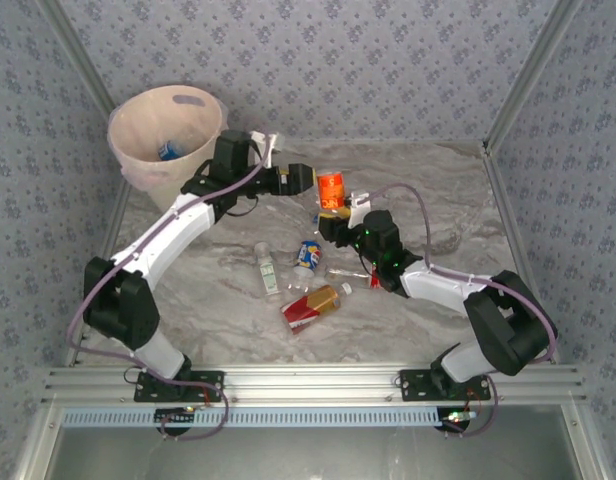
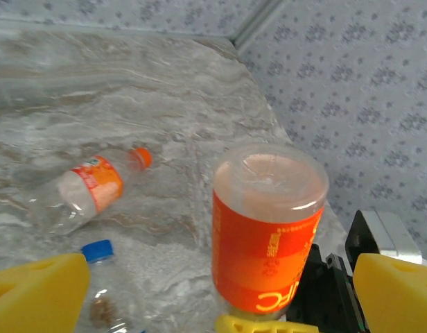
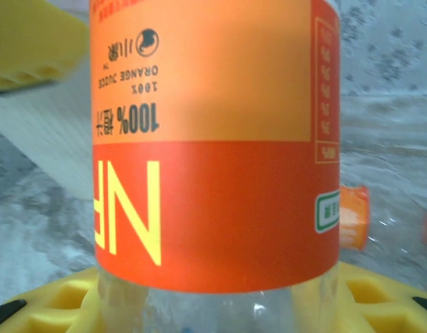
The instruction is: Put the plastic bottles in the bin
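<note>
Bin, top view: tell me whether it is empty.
No, a blue-labelled bottle lies at the bottom of the bin.

We see a grey-and-white marbled flat tabletop (image 1: 218, 320) spreading across the enclosure. Behind it and to both sides stand pale blue-grey papered walls (image 1: 338, 60) with a small repeating floral motif. 2 silver metal posts rise along the back corners, the left post (image 1: 81, 60) and the right post (image 1: 528, 70), both leaning outward in the top view. Along the tabletop's near edge runs a silver grooved aluminium rail (image 1: 318, 382), and just below it lies a pale blue ribbed strip (image 1: 318, 416).
</note>
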